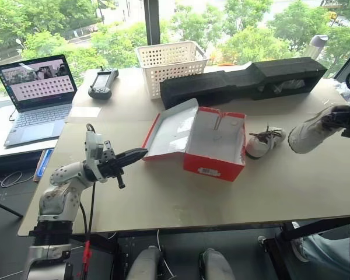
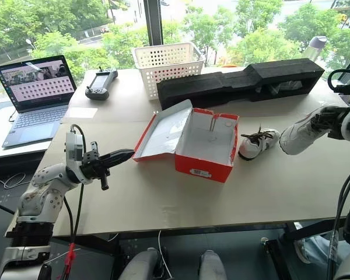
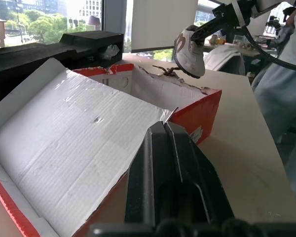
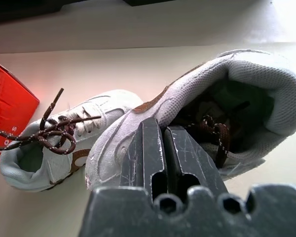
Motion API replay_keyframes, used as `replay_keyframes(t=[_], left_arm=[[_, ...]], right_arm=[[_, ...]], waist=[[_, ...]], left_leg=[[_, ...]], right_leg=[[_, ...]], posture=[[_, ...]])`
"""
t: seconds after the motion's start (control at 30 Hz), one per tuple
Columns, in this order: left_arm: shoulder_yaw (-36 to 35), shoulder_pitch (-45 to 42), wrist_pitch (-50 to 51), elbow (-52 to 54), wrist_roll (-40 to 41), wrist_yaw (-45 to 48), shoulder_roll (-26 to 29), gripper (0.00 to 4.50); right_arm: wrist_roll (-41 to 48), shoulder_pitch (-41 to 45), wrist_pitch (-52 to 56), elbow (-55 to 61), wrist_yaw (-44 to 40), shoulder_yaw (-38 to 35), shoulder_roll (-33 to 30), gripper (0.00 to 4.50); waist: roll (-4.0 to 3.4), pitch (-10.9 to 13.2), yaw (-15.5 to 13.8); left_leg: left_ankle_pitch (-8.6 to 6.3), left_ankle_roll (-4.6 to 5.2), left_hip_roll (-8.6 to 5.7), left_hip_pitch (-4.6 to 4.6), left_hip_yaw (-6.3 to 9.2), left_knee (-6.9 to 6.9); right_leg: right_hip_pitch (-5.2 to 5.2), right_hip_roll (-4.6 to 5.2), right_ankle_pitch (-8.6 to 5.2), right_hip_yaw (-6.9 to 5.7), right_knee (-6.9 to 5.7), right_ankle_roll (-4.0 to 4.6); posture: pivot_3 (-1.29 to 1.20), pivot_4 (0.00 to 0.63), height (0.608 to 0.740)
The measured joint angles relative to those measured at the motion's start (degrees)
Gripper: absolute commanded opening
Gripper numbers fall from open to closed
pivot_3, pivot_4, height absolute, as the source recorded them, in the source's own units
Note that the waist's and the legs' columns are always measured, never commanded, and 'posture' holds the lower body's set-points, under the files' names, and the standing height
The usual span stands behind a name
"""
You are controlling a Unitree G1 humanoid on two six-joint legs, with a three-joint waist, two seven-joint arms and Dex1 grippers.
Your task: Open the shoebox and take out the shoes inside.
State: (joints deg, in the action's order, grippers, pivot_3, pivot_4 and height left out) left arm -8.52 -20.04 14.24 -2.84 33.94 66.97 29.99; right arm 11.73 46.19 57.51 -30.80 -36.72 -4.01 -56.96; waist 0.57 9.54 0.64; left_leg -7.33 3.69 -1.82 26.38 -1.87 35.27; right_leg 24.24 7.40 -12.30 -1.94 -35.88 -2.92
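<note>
- Looking from the head views: the shoebox (image 1: 213, 149) is seen open at mid-table, lid (image 1: 172, 134) folded out flat toward the robot's left, white interior with no shoe seen in the visible part. One shoe (image 1: 263, 142) lies on the table just beside the box's right wall, laces loose. The second shoe (image 1: 312, 133) is held off the table by the right gripper (image 1: 337, 118), further right, well apart from the box.
- The held shoe's long axis is judged to run roughly left-right, toe toward the resting shoe; set-down space lies directly below and to the right (right arm is clearly the nearer one).
- The left gripper (image 1: 133, 156) is seen shut with nothing between its fingers, tip just beside the lid's outer edge; contact cannot be told.
- Left wrist view: closed fingers point at the lid's white inner face; the held shoe (image 3: 190, 49) is seen raised beyond the far wall of the box.
- Right wrist view: fingers (image 4: 144, 158) are clamped tight on the held shoe's (image 4: 197, 118) side wall near the collar; the resting shoe (image 4: 54, 143) lies beside it, between it and the red box corner (image 4: 7, 103).
</note>
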Motion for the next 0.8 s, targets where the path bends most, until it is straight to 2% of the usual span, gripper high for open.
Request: replay_keyframes(t=[0.2,0.27,0.3,0.43,0.57,0.8], left_arm=[[0.01,0.39,0.01,0.79,0.02,-0.07,0.0,0.0],[0.04,0.44,0.02,0.83,0.02,-0.13,-0.02,0.0],[0.04,0.44,0.02,0.83,0.01,-0.15,-0.02,0.0],[0.09,0.43,0.02,0.83,0.01,-0.47,-0.11,0.0],[0.23,0.37,0.01,0.82,0.0,-0.58,-0.22,0.0],[0.38,-0.17,0.01,0.75,-0.01,-0.64,-0.25,0.0]], right_arm=[[0.04,-0.02,0.35,1.14,3.17,-1.0,5.28,0.06],[-0.48,0.3,-0.7,0.12,5.24,-1.17,7.21,0.7],[-0.74,0.39,-1.17,-0.26,5.98,-1.3,7.63,0.83],[-1.38,0.42,-2.87,-0.8,8.29,-1.66,8.99,2.31],[-1.73,0.57,-3.8,-0.83,9.6,-1.74,9.21,3.53],[-1.43,0.77,-1.87,3.35,6.48,-1.6,4.69,3.53]], waist=[[0.0,0.0,-0.07],[0.01,0.0,-0.08],[0.01,0.0,-0.08],[0.01,0.0,-0.07],[0.0,0.0,-0.06],[0.0,0.0,-0.21]], left_leg=[[0.03,0.05,0.0,-0.01,0.01,0.03],[0.03,0.05,-0.01,-0.01,0.0,0.05],[0.03,0.05,-0.02,0.0,0.01,0.05],[0.03,0.06,-0.02,0.0,0.0,0.05],[0.04,0.06,-0.03,0.0,0.0,0.07],[0.03,0.07,-0.04,0.0,0.0,0.07]], right_leg=[[-0.05,-0.05,0.01,-0.04,0.0,-0.02],[-0.07,-0.05,0.03,-0.04,-0.01,-0.04],[-0.07,-0.05,0.03,-0.04,0.0,-0.05],[-0.07,-0.07,0.03,-0.04,-0.01,-0.05],[-0.08,-0.07,0.04,-0.04,-0.02,-0.06],[-0.05,-0.07,0.03,-0.04,-0.03,-0.06]], posture=[[0.0,0.15,0.731],[0.0,0.15,0.731],[0.0,0.15,0.731],[0.0,0.15,0.731],[0.0,0.15,0.731],[0.0,0.15,0.731]])
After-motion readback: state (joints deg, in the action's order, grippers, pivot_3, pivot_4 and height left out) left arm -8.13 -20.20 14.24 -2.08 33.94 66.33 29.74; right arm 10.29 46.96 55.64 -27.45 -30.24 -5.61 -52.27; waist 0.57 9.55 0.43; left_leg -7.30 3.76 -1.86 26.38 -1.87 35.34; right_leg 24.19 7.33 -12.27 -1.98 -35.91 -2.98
